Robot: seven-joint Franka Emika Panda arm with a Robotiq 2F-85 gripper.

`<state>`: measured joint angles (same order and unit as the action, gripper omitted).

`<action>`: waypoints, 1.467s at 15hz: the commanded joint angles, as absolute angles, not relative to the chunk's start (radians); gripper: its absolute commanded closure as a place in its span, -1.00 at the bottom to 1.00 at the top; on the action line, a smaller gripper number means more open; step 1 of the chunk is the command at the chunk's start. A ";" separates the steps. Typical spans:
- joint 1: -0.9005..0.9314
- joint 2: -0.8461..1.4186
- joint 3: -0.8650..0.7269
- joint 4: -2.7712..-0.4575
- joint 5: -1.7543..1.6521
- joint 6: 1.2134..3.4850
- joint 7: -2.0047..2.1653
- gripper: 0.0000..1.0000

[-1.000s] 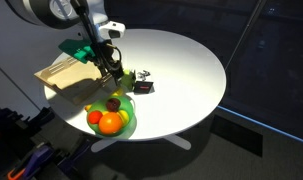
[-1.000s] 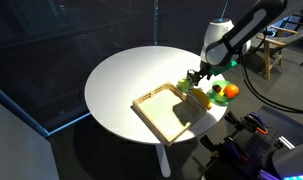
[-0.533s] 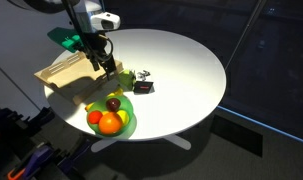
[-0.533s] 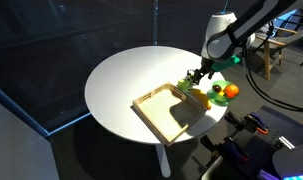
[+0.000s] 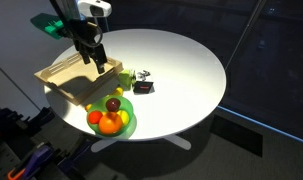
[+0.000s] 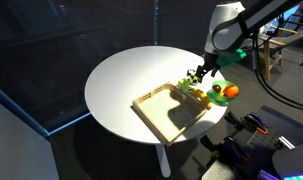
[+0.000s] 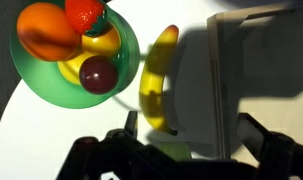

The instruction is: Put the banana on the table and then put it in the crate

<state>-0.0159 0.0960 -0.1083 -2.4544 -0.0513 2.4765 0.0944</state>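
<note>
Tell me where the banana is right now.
In the wrist view the banana lies on the white table, between the green plate of fruit on its left and the wooden crate on its right.

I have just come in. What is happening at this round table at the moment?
A robot arm works over a white round table. Its gripper hangs open above the banana and holds nothing. The banana lies on the table, in the gap between the wooden crate and the green plate of fruit. So the banana is on the table but not yet in the crate.
</note>
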 commanded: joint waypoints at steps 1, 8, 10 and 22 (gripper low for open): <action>-0.030 0.015 -0.093 -2.488 -0.059 2.433 0.091 -1.00; -0.030 -0.059 -0.082 -2.513 -0.068 2.417 0.102 -1.00; -0.030 -0.073 -0.078 -2.514 -0.067 2.391 0.102 -1.00; -0.030 -0.045 -0.071 -2.496 -0.053 2.389 0.094 -1.00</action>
<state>-0.0161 -0.0449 -0.0852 -2.4971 -0.0543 2.3913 0.0954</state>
